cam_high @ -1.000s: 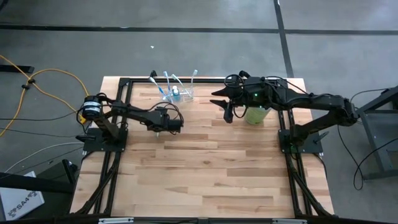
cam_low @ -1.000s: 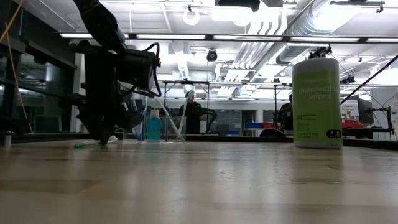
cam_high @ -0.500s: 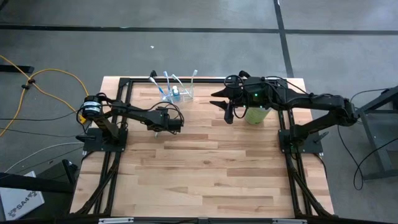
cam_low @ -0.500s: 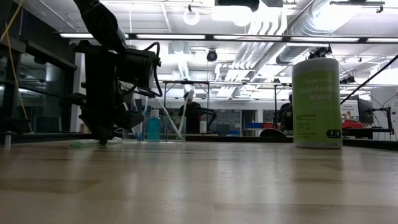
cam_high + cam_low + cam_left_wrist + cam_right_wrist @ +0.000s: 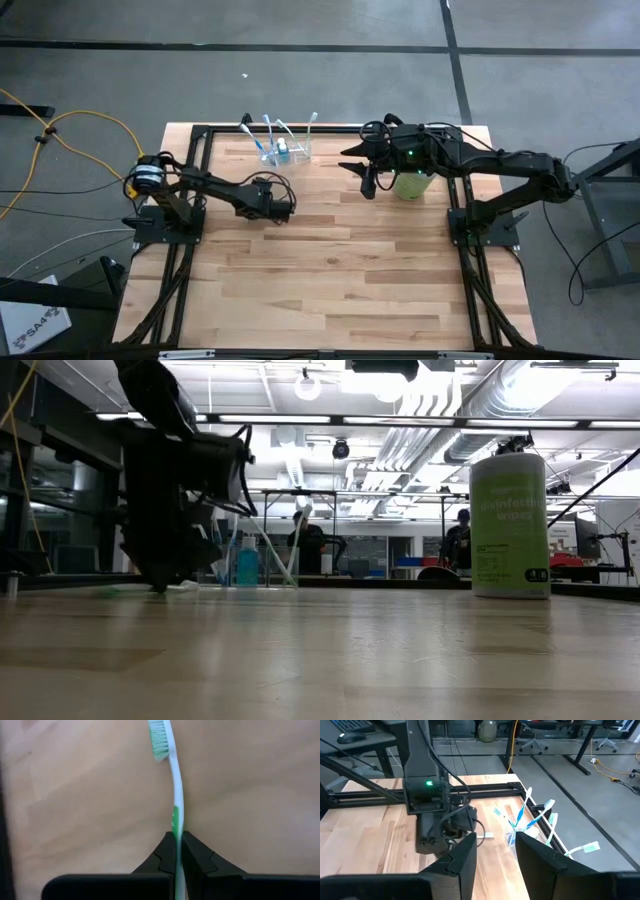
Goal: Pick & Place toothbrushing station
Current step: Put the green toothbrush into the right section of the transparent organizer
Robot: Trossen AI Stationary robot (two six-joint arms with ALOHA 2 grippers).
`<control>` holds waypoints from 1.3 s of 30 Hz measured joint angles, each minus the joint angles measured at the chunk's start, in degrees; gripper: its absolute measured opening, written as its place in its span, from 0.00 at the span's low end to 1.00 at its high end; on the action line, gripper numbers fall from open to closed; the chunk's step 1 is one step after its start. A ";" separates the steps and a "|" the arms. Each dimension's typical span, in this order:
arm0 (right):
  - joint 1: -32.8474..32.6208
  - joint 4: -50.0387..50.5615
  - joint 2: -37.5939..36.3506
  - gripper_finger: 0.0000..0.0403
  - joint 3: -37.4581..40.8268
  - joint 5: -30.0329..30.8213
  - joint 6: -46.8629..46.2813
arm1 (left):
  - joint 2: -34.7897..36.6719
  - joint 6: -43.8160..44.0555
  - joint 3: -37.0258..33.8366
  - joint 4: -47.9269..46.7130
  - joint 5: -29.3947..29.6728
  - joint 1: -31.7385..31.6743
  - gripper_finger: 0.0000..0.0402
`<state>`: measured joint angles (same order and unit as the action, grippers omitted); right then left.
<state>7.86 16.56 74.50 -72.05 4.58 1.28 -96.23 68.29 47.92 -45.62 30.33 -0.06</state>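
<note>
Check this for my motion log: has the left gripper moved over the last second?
Yes. In the high view the left gripper, shut on the green toothbrush, has shifted slightly away from the toothbrushing station, toward the table's middle.

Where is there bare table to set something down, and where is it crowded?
The whole near half of the table is bare wood, between the two side rails. The far edge is crowded: the clear holder with toothbrushes, the left gripper shut on a green toothbrush, the right gripper beside the green canister.
</note>
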 joint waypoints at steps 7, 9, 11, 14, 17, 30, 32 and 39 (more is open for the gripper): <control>0.00 0.24 0.00 0.32 0.00 0.00 -0.09 | 6.08 -1.15 1.25 0.69 2.36 4.62 0.01; 0.00 0.82 0.00 0.32 0.00 0.00 -0.15 | 8.49 -1.75 1.35 1.07 4.27 6.26 0.01; 0.00 1.84 0.34 0.32 -0.02 0.00 -1.11 | 11.10 -2.50 1.35 1.25 5.27 7.87 0.01; 0.09 4.83 0.99 0.32 -0.07 0.12 -2.77 | 15.27 -3.43 1.37 1.74 8.37 10.65 0.01; -0.10 6.75 2.64 0.32 -0.11 2.02 -4.42 | 19.12 -7.10 1.37 5.26 12.25 13.80 0.01; -1.99 2.26 10.03 0.32 0.02 -3.83 -5.79 | 24.86 -37.24 1.57 34.33 24.07 24.22 0.01; -2.34 -0.73 10.87 0.32 -0.07 -5.77 -5.73 | 24.86 -40.09 1.57 37.35 25.39 24.72 0.01; -3.72 -5.79 11.30 0.32 -0.04 -7.55 -5.03 | 24.86 -52.28 1.57 48.83 26.97 27.11 0.01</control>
<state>4.13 10.76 85.80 -72.10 -2.97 -3.76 -71.37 16.01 49.50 3.21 57.30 27.05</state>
